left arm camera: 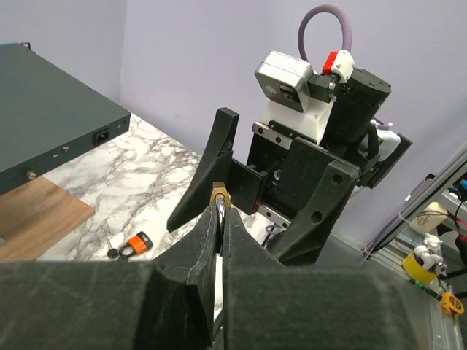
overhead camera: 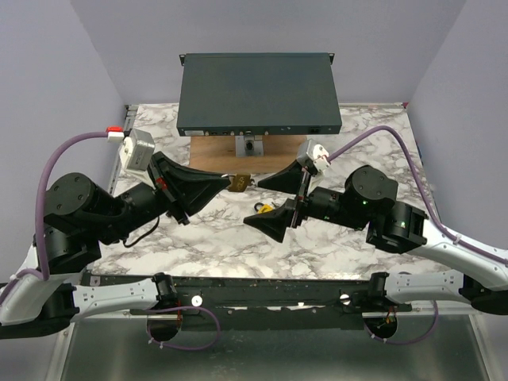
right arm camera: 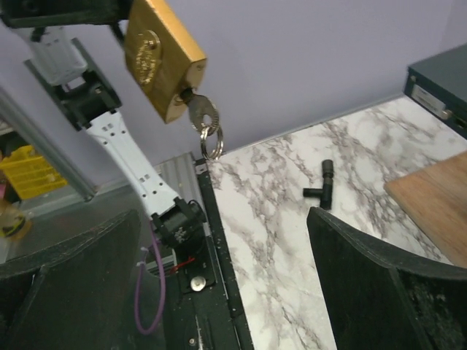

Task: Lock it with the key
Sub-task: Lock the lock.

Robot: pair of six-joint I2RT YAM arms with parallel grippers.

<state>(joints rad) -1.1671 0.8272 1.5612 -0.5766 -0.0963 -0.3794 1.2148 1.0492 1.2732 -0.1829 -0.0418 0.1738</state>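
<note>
Left claw (overhead camera: 236,184): clamped together on the brass padlock (right arm camera: 160,58), holding it up off the bench (overhead camera: 198,238).
Padlock: hangs tilted in the air. A silver key (right arm camera: 198,113) sits in its keyhole, and a ring (right arm camera: 211,142) dangles from that key.
Right claw (overhead camera: 251,203): fingers spread wide apart and gripping nothing. It faces the padlock from the opposite side, just beside it but not touching.
Orange object (left arm camera: 137,242): lies flat on the bench, lower than the padlock and apart from it. Small dark pieces lie against it, and neither claw touches it.
Wooden board (overhead camera: 238,155): on the bench just beyond the padlock, on the side away from the arm bases.
Flat dark box (overhead camera: 258,91): farther beyond the padlock, past the board, at the far end of the bench.
</note>
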